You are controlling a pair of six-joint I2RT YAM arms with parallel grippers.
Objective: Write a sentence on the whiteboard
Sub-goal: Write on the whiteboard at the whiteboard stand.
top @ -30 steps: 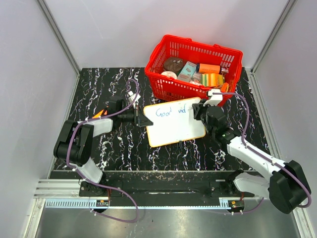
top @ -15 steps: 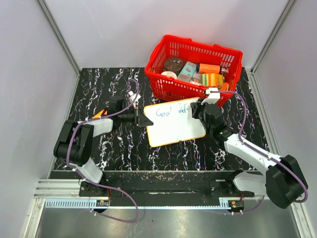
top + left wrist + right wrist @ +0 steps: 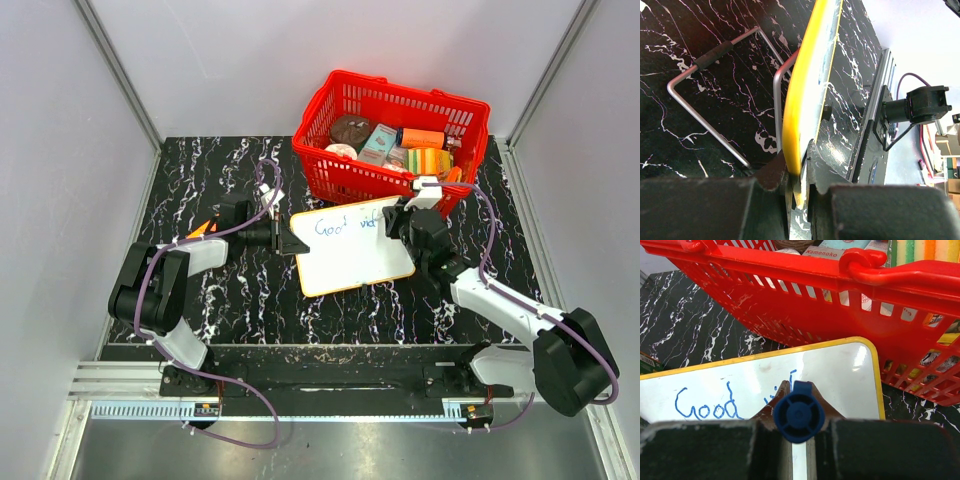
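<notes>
From above, the board [image 3: 352, 262] lay in the middle of the bench [image 3: 200, 170], just near of the red basket [image 3: 345, 180], its far right corner close to the basket wall. The left tool [image 3: 292, 243] reached in from the left and met the board's left edge. The right tool [image 3: 400, 222] stood over the far right part of the board. The blue writing [image 3: 345, 225] ran in one line along the far edge: "Good", then a few more strokes. This view did not show how either tool was set.

The left wrist view settled that for the left tool [image 3: 796, 176]: its fingers were clamped together on the yellow rim of the board [image 3: 805, 100], seen edge-on. It also showed a bent wire frame [image 3: 712, 50] with a black sleeve lying on the bench [image 3: 700, 145] beside the board, a thing the top view hid.

The right wrist view showed the right tool [image 3: 799, 416] clamped on a blue marker [image 3: 799, 411], seen end-on and pointing down at the board [image 3: 840, 375]. "Good" [image 3: 705, 405] read clearly to the left here. The strokes after it were partly hidden behind the marker, and whether the tip touched the surface I cannot tell. The basket [image 3: 790, 305] filled the far side, with packets inside it.
</notes>
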